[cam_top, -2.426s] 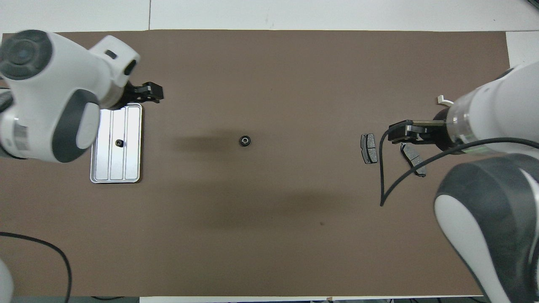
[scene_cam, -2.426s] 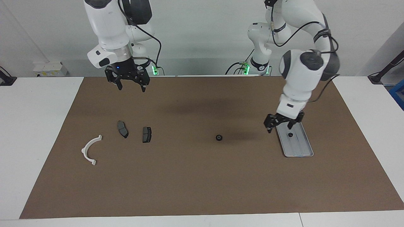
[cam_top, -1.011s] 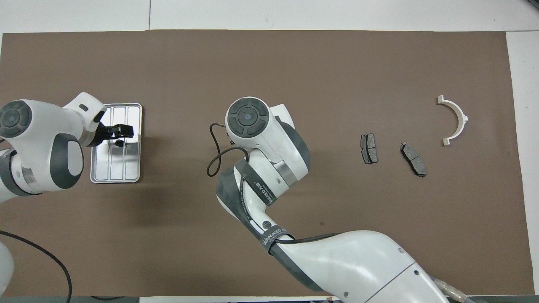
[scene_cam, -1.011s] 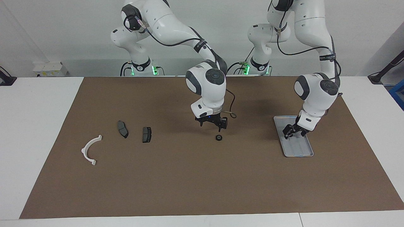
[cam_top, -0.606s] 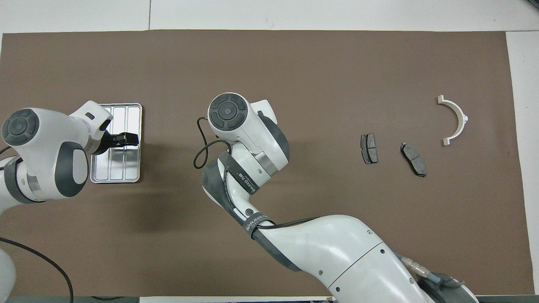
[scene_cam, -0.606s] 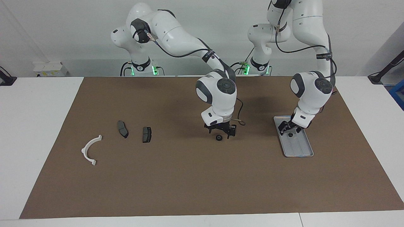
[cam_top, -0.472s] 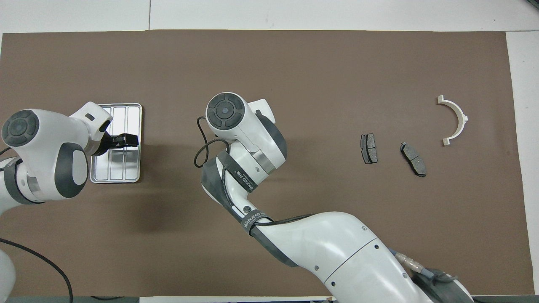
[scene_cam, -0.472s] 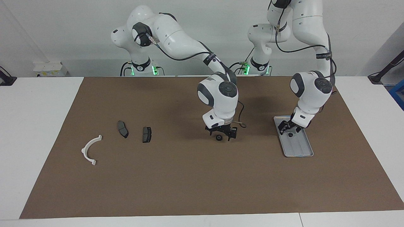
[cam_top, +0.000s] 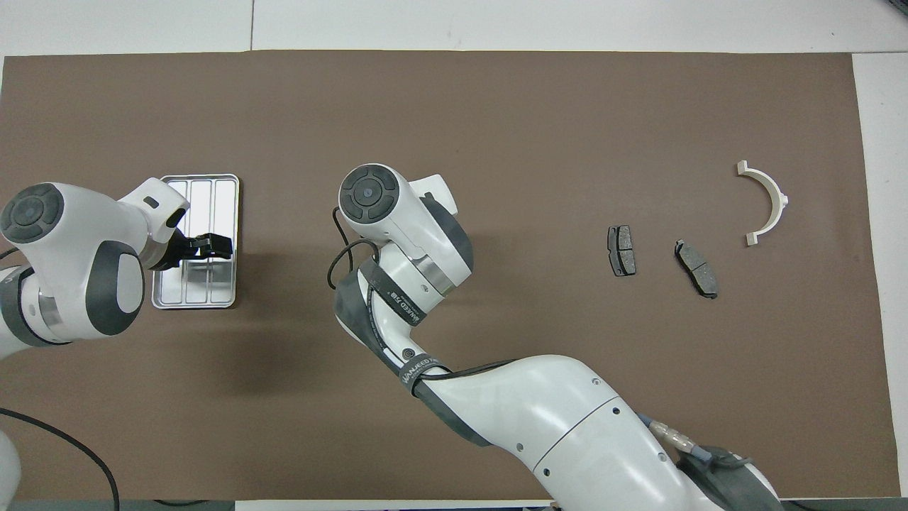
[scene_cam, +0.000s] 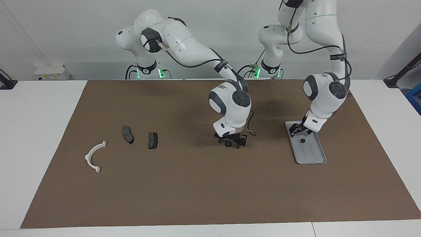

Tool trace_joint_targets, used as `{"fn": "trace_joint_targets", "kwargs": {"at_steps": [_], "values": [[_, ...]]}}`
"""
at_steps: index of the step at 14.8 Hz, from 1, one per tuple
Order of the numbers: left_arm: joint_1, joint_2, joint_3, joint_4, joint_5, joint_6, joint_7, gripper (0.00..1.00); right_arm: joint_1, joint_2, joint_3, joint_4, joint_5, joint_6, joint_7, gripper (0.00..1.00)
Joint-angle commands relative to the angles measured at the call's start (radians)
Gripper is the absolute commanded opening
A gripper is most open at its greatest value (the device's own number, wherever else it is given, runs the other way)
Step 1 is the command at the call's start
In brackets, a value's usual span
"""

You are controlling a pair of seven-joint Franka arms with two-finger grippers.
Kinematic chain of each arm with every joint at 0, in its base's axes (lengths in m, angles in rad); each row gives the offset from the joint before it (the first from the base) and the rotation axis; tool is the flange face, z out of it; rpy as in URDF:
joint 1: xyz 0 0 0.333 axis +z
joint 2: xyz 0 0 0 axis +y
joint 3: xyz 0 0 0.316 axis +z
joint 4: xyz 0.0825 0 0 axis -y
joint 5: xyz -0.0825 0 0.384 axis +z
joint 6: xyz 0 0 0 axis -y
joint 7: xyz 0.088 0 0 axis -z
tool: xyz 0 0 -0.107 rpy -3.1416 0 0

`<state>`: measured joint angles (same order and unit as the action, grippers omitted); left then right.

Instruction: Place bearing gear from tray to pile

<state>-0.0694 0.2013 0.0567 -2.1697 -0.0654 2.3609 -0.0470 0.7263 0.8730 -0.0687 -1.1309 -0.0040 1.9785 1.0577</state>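
Bearing gears: two small dark round ones in view. One bearing gear (scene_cam: 302, 140) lies in the tray (scene_cam: 316, 158), on the ribbed floor at about the middle. A second gear (scene_cam: 227, 144) lies on the brown mat (scene_cam: 197, 191) mid-table, between tray and pile.

Right gripper (scene_cam: 231, 142) is down at mat level around the second gear, fingers spread, one on each side; no contact evident. In the overhead view the arm's own wrist hides both gripper and gear.

Left gripper (scene_cam: 298, 130) hangs low over the tray's end nearest the robots, just short of the tray gear, fingers apart, holding nothing.

Pile: white bracket (scene_cam: 94, 156) and two brake pads (scene_cam: 127, 134) (scene_cam: 153, 140), toward the right arm's end, well apart from both gears.

Step in hand, as judged: right arm's pickup of the mid-table gear, for the last leg to the pile. Next move calls for closing squarely across the gear's width, lifting straight, then carrying toward the pads. Risk: the gear being small and round, an off-centre pinch may squirt it sideways.
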Motion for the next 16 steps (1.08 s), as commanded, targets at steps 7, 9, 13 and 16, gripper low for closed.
{"fn": "trace_joint_targets", "kwargs": {"at_steps": [7,9,13,16], "values": [[0.002,0.033,0.003,0.044,-0.014,0.024,0.009,0.95,-0.005,0.021,-0.005,0.066,-0.016,-0.044,0.031,0.92],[0.005,0.035,0.005,0.042,-0.014,0.029,0.012,0.95,-0.005,0.020,-0.003,0.062,-0.013,-0.033,0.031,0.92],[0.003,0.046,0.005,0.040,-0.014,0.047,0.012,0.93,-0.004,0.018,-0.002,0.056,-0.004,-0.029,0.031,0.90],[0.003,0.047,0.005,0.040,-0.014,0.054,0.015,0.91,-0.004,0.014,-0.002,0.053,-0.001,0.005,0.030,0.90]]}}
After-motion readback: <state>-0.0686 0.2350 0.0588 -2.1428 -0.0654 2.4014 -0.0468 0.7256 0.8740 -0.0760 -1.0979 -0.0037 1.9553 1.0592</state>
